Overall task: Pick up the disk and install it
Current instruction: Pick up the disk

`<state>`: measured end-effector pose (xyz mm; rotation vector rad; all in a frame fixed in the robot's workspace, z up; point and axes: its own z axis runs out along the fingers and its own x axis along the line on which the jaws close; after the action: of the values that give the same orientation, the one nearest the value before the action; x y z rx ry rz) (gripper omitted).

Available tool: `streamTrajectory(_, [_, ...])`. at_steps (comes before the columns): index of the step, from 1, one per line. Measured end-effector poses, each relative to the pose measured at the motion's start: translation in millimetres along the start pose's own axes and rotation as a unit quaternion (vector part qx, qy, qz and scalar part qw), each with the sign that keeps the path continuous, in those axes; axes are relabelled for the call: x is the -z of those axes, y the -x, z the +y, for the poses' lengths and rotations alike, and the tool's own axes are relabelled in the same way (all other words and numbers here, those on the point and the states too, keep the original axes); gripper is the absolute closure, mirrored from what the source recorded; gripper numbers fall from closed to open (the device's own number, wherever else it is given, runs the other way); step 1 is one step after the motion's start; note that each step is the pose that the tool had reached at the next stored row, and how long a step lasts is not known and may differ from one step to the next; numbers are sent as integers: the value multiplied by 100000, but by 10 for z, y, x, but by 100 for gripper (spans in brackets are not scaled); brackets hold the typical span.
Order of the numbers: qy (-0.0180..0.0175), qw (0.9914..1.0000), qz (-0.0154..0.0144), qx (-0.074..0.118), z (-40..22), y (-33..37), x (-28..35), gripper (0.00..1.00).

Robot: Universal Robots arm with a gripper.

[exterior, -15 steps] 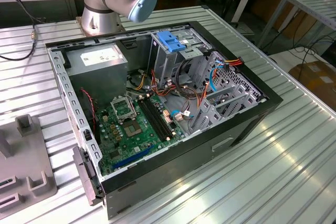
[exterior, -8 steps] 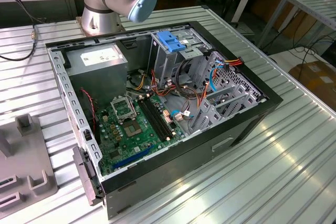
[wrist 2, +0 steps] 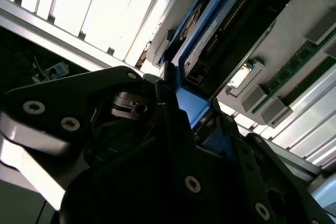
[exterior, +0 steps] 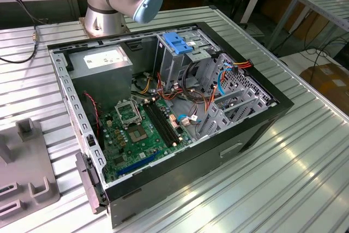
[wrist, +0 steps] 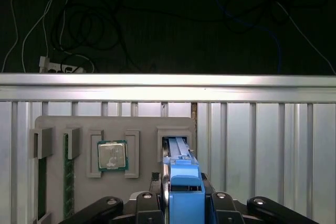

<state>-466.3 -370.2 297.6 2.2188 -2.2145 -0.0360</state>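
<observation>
Blue-railed, the disk (wrist: 185, 174) stands on edge in a slot of the grey tray (wrist: 142, 127). The gripper (wrist: 185, 203) has its jaws clamped on the rail.

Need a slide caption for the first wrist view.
Gripper clamps the blue-framed disk, held on edge at a slot of the grey tray, beside a processor chip.

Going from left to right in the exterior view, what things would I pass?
You'd pass: grey plastic holder tray → grey metal power box with a white label → bright blue plastic bracket on the drive cage → red and orange wire bundle → brown cardboard box.
</observation>
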Motion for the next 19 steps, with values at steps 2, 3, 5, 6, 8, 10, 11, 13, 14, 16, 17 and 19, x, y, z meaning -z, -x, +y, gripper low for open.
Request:
streamTrajectory(2, [2, 100000, -1, 1, 0, 0, 0, 63])
streamTrajectory(3, [3, 100000, 0, -2, 0, 0, 0, 63])
streamTrajectory(5, [0, 100000, 0, 0, 0, 0, -1, 63])
streamTrajectory(6, [-12, 100000, -4, -1, 0, 0, 0, 63])
streamTrajectory(8, [-5, 100000, -4, 1, 0, 0, 19, 63])
streamTrajectory(10, [-3, 100000, -1, -2, 1, 1, 36, 63])
streamTrajectory(11, [-2, 100000, -1, -1, 1, 1, 50, 63])
streamTrajectory(13, [-1, 100000, 0, -2, 2, 1, 85, 63])
streamTrajectory(14, [-4, 100000, -1, -1, 2, 1, 98, 63])
streamTrajectory(16, [-3, 100000, -1, 0, 3, 2, 128, 63])
streamTrajectory(17, [-3, 100000, 0, 0, 3, 2, 141, 63])
streamTrajectory(19, [-1, 100000, -1, -1, 4, 2, 182, 63])
